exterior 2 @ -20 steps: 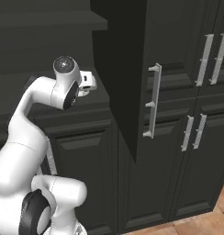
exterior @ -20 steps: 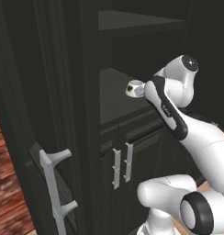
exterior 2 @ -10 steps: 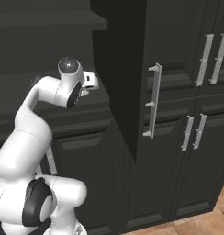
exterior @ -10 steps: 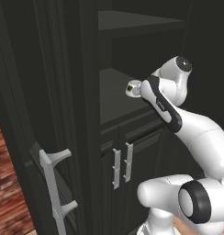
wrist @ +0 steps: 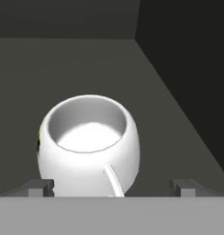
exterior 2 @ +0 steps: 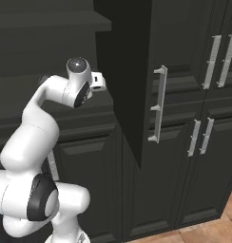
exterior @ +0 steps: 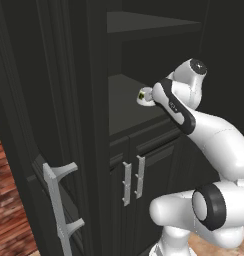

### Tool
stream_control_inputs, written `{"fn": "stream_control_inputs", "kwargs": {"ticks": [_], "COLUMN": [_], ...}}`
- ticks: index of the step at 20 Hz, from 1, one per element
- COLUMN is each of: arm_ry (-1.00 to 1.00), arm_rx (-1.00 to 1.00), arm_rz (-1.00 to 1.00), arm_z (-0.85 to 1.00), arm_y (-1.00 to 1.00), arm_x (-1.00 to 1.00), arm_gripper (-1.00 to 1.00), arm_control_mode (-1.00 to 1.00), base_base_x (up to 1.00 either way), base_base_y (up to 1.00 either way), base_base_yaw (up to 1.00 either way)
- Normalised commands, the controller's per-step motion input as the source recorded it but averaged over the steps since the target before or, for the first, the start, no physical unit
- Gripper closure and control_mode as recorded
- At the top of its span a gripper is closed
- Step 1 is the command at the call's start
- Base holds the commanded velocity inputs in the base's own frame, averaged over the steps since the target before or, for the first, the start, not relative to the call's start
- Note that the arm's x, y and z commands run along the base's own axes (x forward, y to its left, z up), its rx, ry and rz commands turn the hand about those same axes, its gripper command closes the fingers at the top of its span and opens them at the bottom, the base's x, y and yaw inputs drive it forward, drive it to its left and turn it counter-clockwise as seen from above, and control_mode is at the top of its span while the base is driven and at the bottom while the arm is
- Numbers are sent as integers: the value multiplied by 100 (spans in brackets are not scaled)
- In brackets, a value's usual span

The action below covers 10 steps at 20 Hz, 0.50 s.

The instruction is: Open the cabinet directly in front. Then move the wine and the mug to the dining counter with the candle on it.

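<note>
Place: inside the tall black cabinet [exterior: 89, 125] with raised-panel doors, on its dark lower shelf [wrist: 109, 78], the white robot arm reaches in.
Cabinet doors: two upper doors stand swung out, one at the left of the left base view with a long silver bar handle [exterior: 61, 210], one in the right base view with its own silver bar handle [exterior 2: 158, 104].
Shelves: two show in the left base view, an upper one and the one the arm works at.
Mugs: one small white round mug [wrist: 88, 142], upright, its thin handle turned toward the hand camera, a dark and yellow-green mark at its left side. It sits on the shelf away from the back wall, nearer the right than the left side wall as the hand view has it.
Claw: one claw [wrist: 111, 187], jaws spread to their widest, a dark tip on each side of the mug's near wall; neither tip can be seen pressing it, and nothing is pinched.
</note>
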Motion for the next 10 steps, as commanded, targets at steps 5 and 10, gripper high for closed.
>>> {"fn": "stream_control_inputs", "kwargs": {"ticks": [5,10], "arm_ry": [3,1], "arm_rx": [0,0], "arm_rz": [0,0], "arm_z": [-2,-7], "arm_y": [-3,0], "arm_x": [9,7], "arm_gripper": [-100,-100], "arm_control_mode": [-100,-100], "base_base_x": [0,0], "base_base_y": [0,0], "base_base_yaw": [0,0]}}
